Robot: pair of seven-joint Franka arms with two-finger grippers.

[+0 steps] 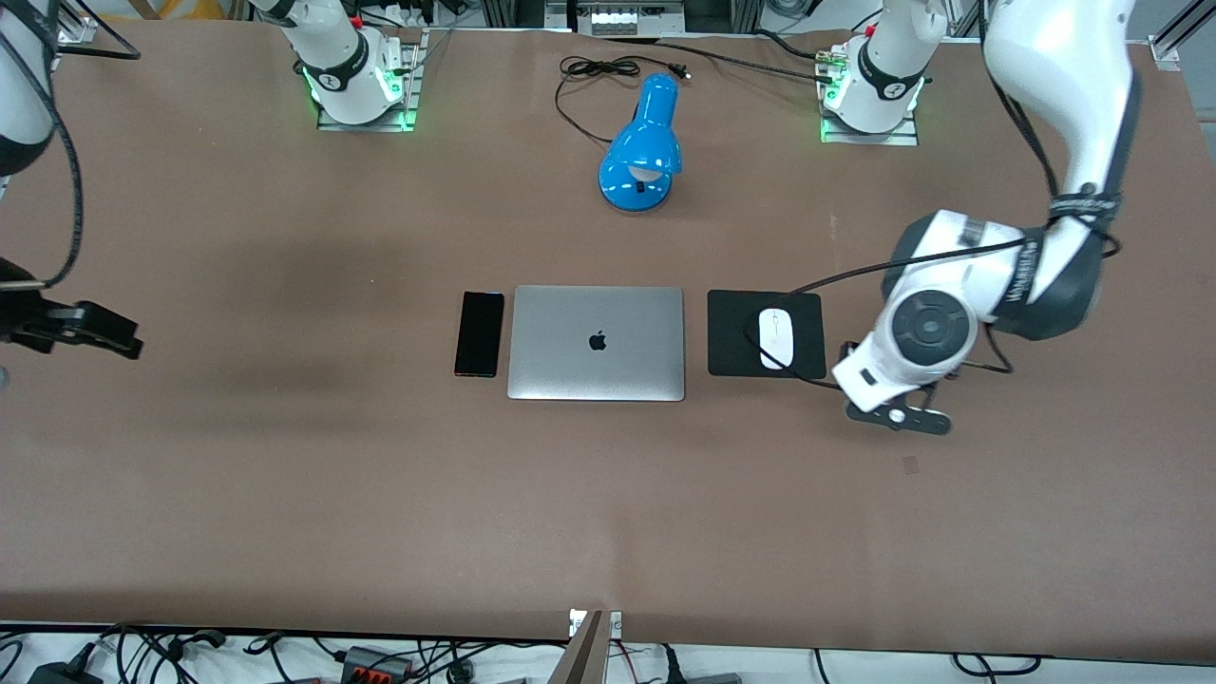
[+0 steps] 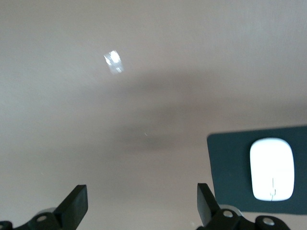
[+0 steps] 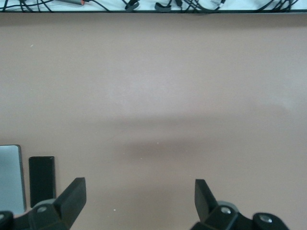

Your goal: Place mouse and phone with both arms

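right arm (image 1: 28, 95): mostly cut off at the picture's edge | laptop (image 3: 10, 177): shows whole | left gripper (image 1: 898, 413): fingers hidden under its wrist in front view

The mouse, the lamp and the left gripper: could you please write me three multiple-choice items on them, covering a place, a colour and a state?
1. Where does the mouse lie?
A. on the black pad
B. on the laptop
C. on the phone

2. What colour is the lamp?
A. red
B. blue
C. green

3. How is the left gripper?
A. shut on the mouse
B. shut, empty
C. open, empty

Answers: 1 A, dark pad surrounds the white mouse; 2 B, its shade and base are bright blue; 3 C, its fingers stand apart over bare table.
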